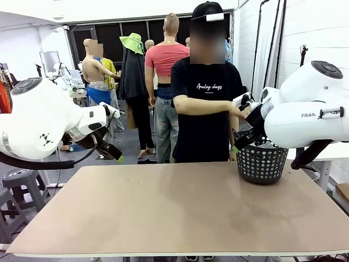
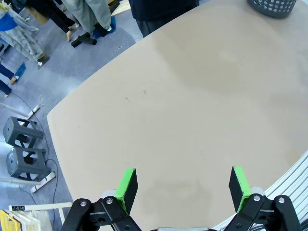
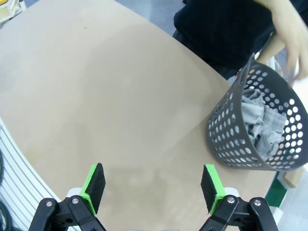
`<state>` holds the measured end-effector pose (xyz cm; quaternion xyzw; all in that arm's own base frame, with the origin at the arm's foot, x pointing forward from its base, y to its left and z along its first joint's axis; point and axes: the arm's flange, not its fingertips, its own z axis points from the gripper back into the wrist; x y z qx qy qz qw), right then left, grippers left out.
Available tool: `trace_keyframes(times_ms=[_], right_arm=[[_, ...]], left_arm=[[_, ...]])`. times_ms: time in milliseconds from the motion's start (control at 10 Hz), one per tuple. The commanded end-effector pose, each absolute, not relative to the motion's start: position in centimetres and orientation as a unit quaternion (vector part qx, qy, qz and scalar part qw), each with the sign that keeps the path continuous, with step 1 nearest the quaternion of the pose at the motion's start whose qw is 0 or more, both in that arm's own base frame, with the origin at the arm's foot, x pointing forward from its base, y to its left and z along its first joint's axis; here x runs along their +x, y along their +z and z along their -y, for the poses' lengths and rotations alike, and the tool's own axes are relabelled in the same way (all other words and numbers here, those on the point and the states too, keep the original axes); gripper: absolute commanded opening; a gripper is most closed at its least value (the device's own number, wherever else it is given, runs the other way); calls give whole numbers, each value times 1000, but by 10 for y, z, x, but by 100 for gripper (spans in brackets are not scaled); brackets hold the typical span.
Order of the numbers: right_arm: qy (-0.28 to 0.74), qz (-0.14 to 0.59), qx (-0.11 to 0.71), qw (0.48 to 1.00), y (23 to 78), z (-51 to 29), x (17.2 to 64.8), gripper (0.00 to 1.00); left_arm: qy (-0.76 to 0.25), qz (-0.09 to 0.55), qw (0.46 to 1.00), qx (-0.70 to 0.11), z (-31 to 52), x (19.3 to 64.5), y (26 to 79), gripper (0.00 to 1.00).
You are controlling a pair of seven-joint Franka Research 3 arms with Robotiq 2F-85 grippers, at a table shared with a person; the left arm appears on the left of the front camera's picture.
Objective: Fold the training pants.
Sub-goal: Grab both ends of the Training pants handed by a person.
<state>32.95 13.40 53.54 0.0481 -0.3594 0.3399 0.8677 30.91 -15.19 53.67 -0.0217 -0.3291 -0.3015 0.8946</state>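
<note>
1. The left gripper (image 2: 183, 172) is seen with its jaws spread wide and nothing between the green pads, held above bare table (image 2: 192, 96).
2. The right gripper (image 3: 152, 168) is likewise spread and empty, poised over the table edge near the black mesh basket (image 3: 231, 139).
3. The training pants (image 3: 262, 118) lie crumpled inside that basket, at the table's far right corner; nothing has yet been laid out.
4. A person's hand (image 3: 288, 33) is reaching over the basket rim, so the step in hand is judged to be getting the pants out and spread flat.
5. It is best done with both grippers held high and clear of the hand. Once the cloth is flat, waistband and leg ends should be pinched at the edges, both arms moving evenly.
6. The grey cloth inside the basket is revealed by the right wrist view. From the front view the basket's outer wall and the person's reaching arm are read instead.
</note>
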Motion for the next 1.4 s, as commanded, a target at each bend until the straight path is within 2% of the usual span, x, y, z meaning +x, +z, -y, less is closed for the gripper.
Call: trace_keyframes(times_ms=[0,1300], right_arm=[[339,360,50,868,535,-133,331,100],[339,360,50,868,535,-133,331,100]], left_arm=[[-305,330,893,-19,152,310,537,100],[-305,330,893,-19,152,310,537,100]])
